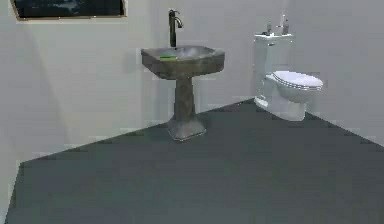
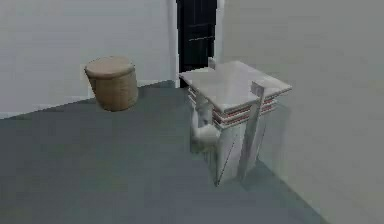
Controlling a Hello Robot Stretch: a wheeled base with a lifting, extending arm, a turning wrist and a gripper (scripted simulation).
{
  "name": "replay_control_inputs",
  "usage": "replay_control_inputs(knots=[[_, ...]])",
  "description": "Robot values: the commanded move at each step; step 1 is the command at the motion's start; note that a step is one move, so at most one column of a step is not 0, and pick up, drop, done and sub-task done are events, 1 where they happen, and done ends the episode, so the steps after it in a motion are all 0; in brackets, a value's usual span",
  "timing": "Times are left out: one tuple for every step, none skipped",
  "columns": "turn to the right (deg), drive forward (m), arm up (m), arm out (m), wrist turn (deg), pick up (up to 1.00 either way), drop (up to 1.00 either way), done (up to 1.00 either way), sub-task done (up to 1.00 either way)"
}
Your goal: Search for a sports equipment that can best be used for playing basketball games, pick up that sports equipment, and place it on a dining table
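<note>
Basketball's place could not be told from either view, and the gripper's state could not be told either. In the forward view, dark grey floor (image 1: 200,180) ran from the near edge back to pale walls. A grey pedestal sink (image 1: 185,62) stood on that floor toward its far edge, close to the back wall, with a dark faucet (image 1: 174,25) rising upright from the basin's rear rim and a small green patch (image 1: 172,57) lying on the basin's front rim, across from the faucet; what the patch was could not be made out. To the sink's right and farther back, a white toilet (image 1: 290,85) stood in the floor's far right corner, lid down, with a couple of small upright things (image 1: 283,24) on the tank's top, too small to name. A dark framed picture (image 1: 70,8) hung high on the left wall. In the arm side view, a pale boxy stand (image 2: 235,85) with a flat top and a red-and-white striped band under the top's near edge stood on the grey floor (image 2: 90,160) by the right wall. Beyond it to the left, well apart, a tan woven basket (image 2: 111,82) sat upright at the floor's far edge against the wall. A tall dark panel (image 2: 197,35) stood in the far wall behind the stand.
</note>
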Motion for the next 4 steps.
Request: replay_control_inputs(knots=[[45.0, 0.00, 0.00, 0.00, 0.0, 0.00, 0.00, 0.00, 0.00], [18.0, 0.00, 0.00, 0.00, 0.0, 0.00, 0.00, 0.00, 0.00], [0.0, 0.50, 0.00, 0.00, 0.0, 0.00, 0.00, 0.00, 0.00], [6.0, 0.00, 0.00, 0.00, 0.0, 0.00, 0.00, 0.00, 0.00]])
